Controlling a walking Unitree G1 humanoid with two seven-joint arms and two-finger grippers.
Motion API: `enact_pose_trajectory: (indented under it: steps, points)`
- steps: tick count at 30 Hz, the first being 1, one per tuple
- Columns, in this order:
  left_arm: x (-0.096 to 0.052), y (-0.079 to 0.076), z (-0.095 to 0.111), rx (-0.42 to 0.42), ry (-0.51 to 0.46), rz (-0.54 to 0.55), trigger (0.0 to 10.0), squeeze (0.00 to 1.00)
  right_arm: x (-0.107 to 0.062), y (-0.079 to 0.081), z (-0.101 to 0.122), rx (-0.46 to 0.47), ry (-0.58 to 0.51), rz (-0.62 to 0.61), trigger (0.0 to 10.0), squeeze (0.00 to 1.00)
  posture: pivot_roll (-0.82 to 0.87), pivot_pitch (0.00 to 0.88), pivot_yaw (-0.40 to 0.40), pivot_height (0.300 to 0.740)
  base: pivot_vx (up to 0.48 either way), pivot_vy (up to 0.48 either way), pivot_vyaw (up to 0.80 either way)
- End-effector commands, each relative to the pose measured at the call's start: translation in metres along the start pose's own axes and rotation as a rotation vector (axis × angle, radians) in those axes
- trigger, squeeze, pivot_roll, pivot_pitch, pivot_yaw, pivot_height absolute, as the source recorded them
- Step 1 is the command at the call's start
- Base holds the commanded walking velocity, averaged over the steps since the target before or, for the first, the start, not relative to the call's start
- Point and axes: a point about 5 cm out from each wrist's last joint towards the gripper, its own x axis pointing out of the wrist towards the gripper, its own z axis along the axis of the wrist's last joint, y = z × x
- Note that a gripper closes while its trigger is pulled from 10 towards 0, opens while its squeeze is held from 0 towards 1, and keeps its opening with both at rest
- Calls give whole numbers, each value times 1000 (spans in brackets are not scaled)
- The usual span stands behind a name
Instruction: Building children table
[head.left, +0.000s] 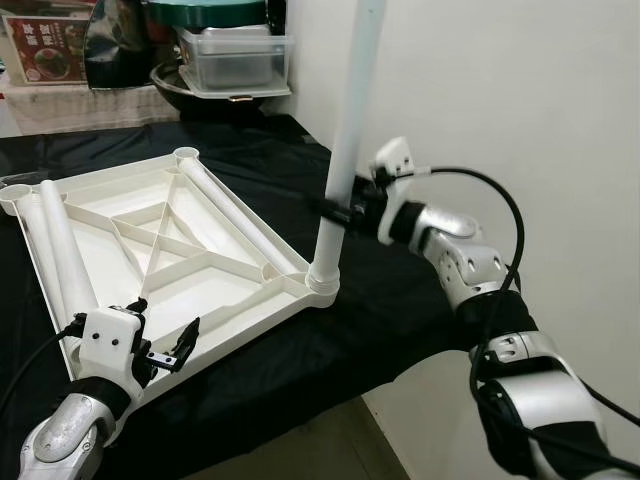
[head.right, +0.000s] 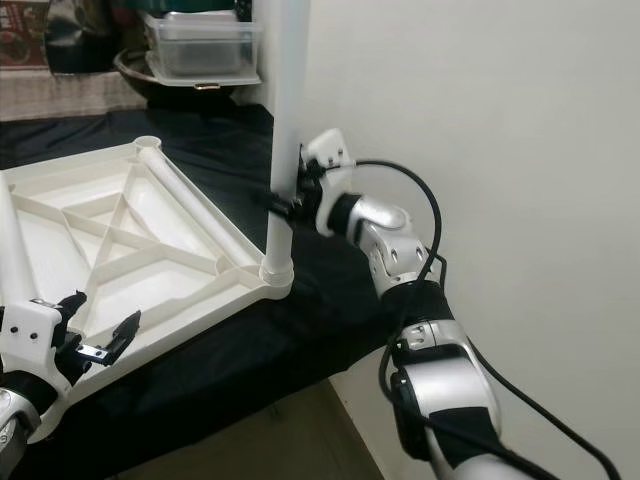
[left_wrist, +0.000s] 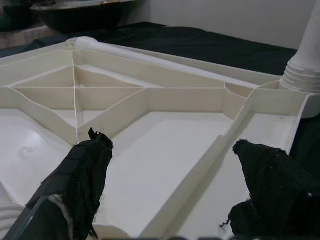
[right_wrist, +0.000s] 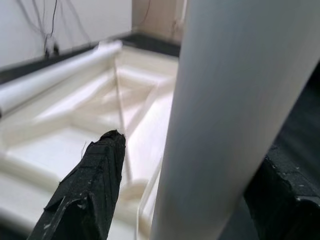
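Nearest the camera, the left gripper (head.left: 170, 345) hovers over the near edge of the white tabletop (head.left: 100, 262), its 2 black fingers (left_wrist: 80, 180) spread apart with nothing between them. The tabletop lies upside down, ribbed underside up, on a black cloth (head.left: 390, 310) that covers the work surface. 3 loose white legs rest on the tabletop: 2 legs side by side along its left side, close to the left arm, the other leg (head.left: 235, 215) along its right rim. At the near right corner, 1 upright leg (head.left: 350, 140) stands in the corner socket (head.left: 322, 280). The right gripper (head.left: 345, 208) is at mid-height of this upright leg, with a finger (right_wrist: 92, 185) on either side of the tube; whether the fingers press on it cannot be told. Farther back, beyond the cloth, a clear plastic container (head.left: 235, 55) sits on a dark pan (head.left: 195, 95).
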Motion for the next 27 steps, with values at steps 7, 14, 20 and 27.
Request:
enact_pose_trajectory:
  steps: [7,14,20,27]
  points:
    - [3,-4,-2,6,3,-17,10000,0,19,8,12,13,-53,121,10000,0,152,0,-140,740,0,0,0]
    - [0,-4,-1,4,1,-12,10000,0,24,21,20,18,-135,301,8941,0,162,0,-150,740,0,0,0]
    - [-3,-2,-2,2,4,-6,10000,0,22,35,17,3,-167,470,7569,0,155,0,-145,740,0,0,0]
    - [0,-3,-2,2,5,-15,10000,0,31,46,2,43,-218,313,0,0,138,0,-124,740,0,0,0]
